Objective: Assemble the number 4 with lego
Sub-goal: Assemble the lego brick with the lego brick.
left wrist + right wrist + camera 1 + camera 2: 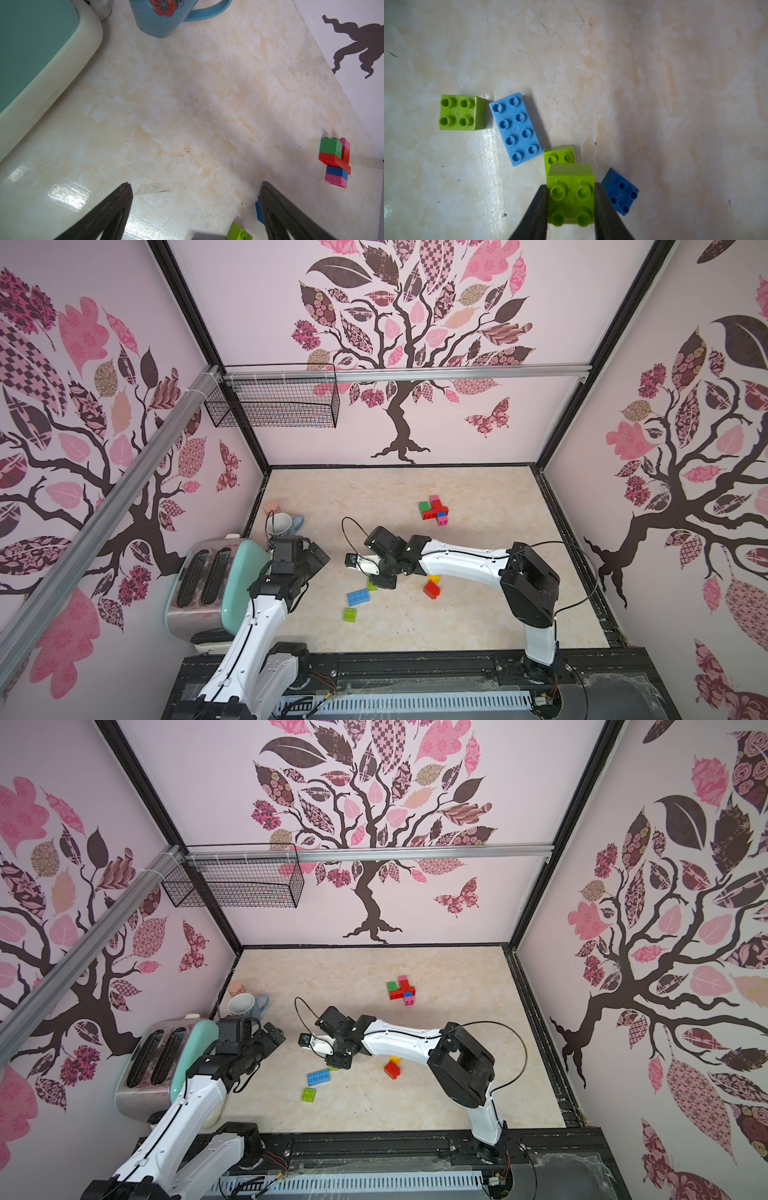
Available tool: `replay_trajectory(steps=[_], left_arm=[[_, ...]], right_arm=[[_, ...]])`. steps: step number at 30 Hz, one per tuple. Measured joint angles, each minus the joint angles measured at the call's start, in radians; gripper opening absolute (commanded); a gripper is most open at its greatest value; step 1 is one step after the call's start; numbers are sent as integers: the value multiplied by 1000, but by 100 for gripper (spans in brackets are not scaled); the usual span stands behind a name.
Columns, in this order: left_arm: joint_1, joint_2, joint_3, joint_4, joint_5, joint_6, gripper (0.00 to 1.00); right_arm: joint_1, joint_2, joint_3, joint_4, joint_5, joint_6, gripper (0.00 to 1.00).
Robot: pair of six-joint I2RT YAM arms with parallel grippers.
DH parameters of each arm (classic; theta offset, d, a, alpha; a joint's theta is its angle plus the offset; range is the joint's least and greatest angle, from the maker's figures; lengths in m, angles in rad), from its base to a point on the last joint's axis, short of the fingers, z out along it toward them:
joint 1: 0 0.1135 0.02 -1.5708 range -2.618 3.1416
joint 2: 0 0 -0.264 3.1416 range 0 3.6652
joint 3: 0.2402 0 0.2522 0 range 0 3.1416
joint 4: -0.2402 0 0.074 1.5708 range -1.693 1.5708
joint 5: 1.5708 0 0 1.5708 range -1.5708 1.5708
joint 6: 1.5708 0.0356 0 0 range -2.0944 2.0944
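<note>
Starting wide with the surface (pixel 478 614): cream, marbled, glossy, finely scratched. At its left edge, a two-slot toaster (pixel 203 576), brushed metal on top, smooth mint-green end panel. Just behind that, a round mug (pixel 279 524), white inside, dotted blue outside with a red flower and a looped handle.

Over to the left claw (pixel 195 183): black tapered fingers spread wide apart, nothing between them, hanging near the toaster above bare surface. Then the right claw (pixel 570 185): clamped on a lime square brick (pixel 570 199), flat black fingers (pixel 537 212) pressed to two opposite sides, four round studs facing the wrist camera.

Well back toward the far wall, the built cluster (pixel 434 510): green, red, pink and blue blocks locked together, chunky and shiny.

Down to the loose lego around the right claw. Long pale-blue brick (pixel 516 128), eight studs in two rows, lying flat and skewed. Beside it with a small gap, a second lime square (pixel 460 112), four studs up. Partly hidden behind the gripped piece, a third lime square (pixel 559 154), only two studs showing. Just beside the claw, a dark-blue square (pixel 620 192), turned cornerwise. Under the right arm in a top view, a red brick (pixel 432 590) and a yellow brick (pixel 434 578), touching or just apart, cannot tell which.
</note>
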Motion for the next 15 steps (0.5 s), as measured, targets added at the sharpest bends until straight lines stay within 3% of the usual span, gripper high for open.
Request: replay_trajectory(steps=[15], left_arm=[[0,-9,-3,2,0,0,98]], right_arm=[[0,140,141,-145,-19,-50,0]])
